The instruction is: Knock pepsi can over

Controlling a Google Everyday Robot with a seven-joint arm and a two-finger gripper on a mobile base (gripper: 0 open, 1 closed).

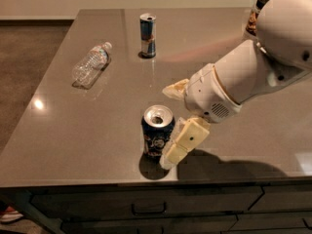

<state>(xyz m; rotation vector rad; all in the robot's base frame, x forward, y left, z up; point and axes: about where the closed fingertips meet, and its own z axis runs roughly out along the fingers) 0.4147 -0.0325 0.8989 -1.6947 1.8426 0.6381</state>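
The pepsi can (156,135), short, dark blue with a silver top, stands upright near the front edge of the grey table (73,130). My gripper (166,126) has come in from the right on the white arm and is open. Its lower finger (185,141) rests against or just beside the can's right side. Its upper finger (174,88) is behind the can and apart from it. The can's top opening is visible.
A taller slim blue-and-silver can (147,29) stands at the back middle. A clear plastic water bottle (90,64) lies on its side at the back left. A dark-lidded jar (257,14) is at the back right. Drawers (146,206) run below the table's front edge.
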